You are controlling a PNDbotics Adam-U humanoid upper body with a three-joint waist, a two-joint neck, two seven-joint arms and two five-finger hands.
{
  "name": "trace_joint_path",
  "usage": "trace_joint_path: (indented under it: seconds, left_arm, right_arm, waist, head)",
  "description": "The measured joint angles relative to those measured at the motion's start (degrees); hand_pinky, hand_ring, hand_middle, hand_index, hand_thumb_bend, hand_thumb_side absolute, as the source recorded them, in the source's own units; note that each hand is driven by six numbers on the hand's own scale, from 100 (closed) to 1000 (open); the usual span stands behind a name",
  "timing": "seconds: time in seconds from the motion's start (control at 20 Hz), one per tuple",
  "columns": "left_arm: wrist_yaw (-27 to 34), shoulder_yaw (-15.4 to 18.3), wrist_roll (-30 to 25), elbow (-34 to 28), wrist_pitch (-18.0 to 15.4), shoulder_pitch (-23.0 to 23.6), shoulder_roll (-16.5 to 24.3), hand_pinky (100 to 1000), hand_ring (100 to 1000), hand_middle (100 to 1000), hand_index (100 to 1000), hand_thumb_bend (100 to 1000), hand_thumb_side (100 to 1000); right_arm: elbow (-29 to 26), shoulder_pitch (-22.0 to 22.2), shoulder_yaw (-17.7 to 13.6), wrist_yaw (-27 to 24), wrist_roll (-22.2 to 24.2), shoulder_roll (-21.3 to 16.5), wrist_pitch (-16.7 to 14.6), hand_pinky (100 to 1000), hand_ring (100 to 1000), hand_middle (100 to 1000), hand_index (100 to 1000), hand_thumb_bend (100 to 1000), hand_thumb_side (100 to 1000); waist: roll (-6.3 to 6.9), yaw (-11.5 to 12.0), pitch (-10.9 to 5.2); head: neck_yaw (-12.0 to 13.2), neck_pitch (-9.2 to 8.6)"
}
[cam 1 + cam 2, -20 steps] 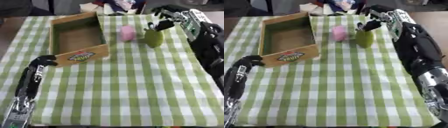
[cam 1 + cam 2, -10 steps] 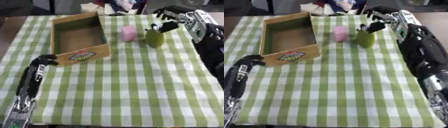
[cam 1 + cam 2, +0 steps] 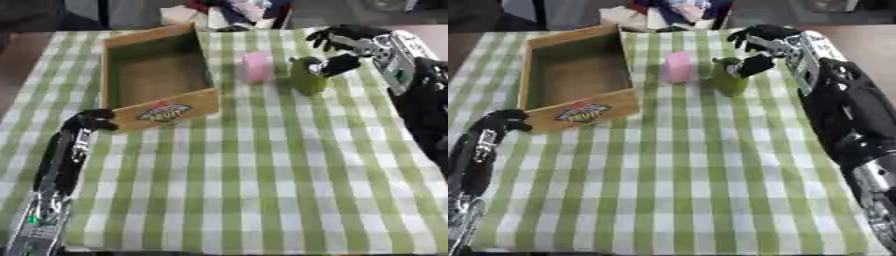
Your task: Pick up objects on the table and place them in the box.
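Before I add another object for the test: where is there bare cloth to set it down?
The near half of the tablecloth, between the left hand and the right arm, is bare. It is crowded at the far side: wooden box, pink object, green object, right hand.

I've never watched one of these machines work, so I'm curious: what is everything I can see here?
Tablecloth: one, green and white checks, covering the table.
Wooden box: one, brown, logo on its front, empty, far left.
Pink object: one, upright, right of the box.
Green object: one, beside the pink one.
Clutter: mixed colours, beyond the far edge.
Right hand: black, fingers curled over the green object.
Left hand: black, curled, by the box's front corner.
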Motion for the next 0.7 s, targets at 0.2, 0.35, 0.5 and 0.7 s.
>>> trace_joint_path:
  seconds: [0.2,0.35,0.5,0.7]
  left_arm:
    - [-0.01,0.01,0.00,0.00,0.00,0.01,0.00,850,633,659,752,100,916]
    - [-0.01,0.01,0.00,0.00,0.00,0.06,0.00,850,632,659,752,100,916]
    - [-0.01,0.01,0.00,0.00,0.00,0.08,0.00,850,631,658,752,100,917]
    - [-0.01,0.01,0.00,0.00,0.00,0.08,0.00,850,630,658,752,100,915]
  right_arm:
    - [-0.27,0.71,0.64,-0.06,0.63,-0.04,-0.82,778,811,829,971,173,650]
    - [-0.28,1.20,1.02,-0.06,0.94,-0.04,-1.13,780,812,827,967,175,651]
    - [-0.27,1.47,1.34,0.19,1.05,-0.02,-1.14,780,808,817,955,172,640]
    - [-0.20,1.88,1.36,1.01,1.03,0.20,-0.86,778,803,800,935,174,637]
  waist:
    - [-0.01,-0.02,0.00]
    - [-0.02,-0.04,0.00]
    - [-0.02,-0.04,0.00]
    - [0.00,-0.01,0.00]
  head:
    - [0.14,0.00]
    - [0.16,0.00]
    - [0.16,0.00]
    - [0.16,0.00]
